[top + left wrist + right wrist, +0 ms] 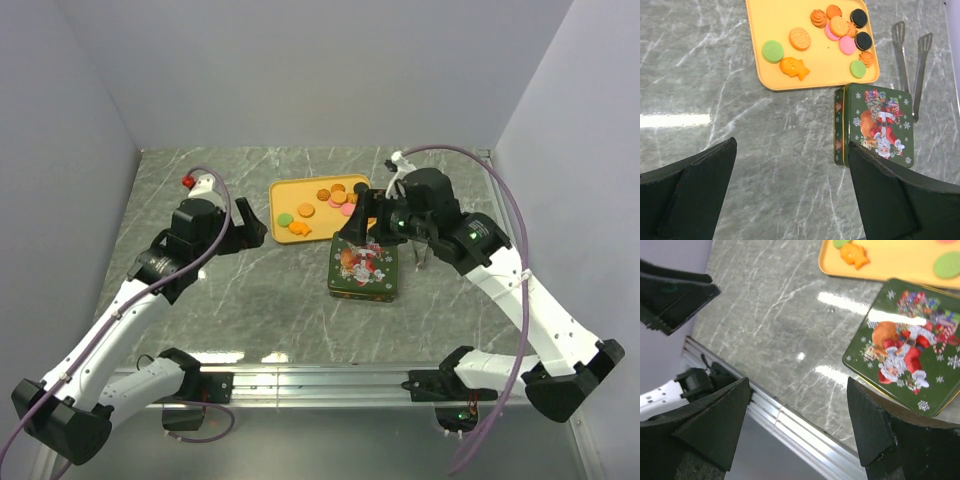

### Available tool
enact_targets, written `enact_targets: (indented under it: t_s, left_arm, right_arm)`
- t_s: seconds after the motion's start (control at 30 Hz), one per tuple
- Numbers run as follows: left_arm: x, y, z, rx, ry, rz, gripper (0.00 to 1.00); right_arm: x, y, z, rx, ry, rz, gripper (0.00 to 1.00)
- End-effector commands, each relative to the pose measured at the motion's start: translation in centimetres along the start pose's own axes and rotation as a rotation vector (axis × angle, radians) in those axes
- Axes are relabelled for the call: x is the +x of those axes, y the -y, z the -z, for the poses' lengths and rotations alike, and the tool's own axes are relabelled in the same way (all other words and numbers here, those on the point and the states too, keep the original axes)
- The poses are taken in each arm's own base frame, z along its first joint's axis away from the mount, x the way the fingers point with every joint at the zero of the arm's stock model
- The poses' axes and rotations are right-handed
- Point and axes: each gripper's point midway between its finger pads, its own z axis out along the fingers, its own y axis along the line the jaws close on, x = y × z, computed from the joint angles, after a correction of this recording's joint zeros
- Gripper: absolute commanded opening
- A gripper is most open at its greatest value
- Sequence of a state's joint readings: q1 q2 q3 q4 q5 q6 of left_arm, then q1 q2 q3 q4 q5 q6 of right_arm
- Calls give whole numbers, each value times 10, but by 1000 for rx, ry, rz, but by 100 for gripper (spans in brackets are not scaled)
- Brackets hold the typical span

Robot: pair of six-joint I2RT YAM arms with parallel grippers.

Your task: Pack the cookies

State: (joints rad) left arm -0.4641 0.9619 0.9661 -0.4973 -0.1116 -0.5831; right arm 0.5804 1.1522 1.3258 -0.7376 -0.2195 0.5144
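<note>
Grey marbled table (250, 300): yellow tray (770, 20) toward back centre; closed green Christmas tin (880, 125) just beside tray's near right corner; metal tongs (900, 55) lying right of both.

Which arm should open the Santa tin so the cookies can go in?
Probably right: the right gripper hovers open close to the closed tin, and the tongs lie on its side. The left gripper is farther off, left of the tray.
</note>
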Motion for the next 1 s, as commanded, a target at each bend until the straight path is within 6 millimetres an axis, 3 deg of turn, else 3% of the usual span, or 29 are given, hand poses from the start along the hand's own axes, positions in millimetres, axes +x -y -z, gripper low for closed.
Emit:
enact_targets:
  t_s: [0.0,0.4,0.97]
  left_arm:
    - [-15,-5,11,-28,53,-17,99]
    - [-34,-24,33,-136,132,-32,100]
    - [-38,-47,41,-244,173,-47,99]
  right_arm:
    - [-19,3,11,149,94,108,86]
    - [-1,-44,-15,122,38,204,86]
    - [-5,-50,-34,155,31,228,88]
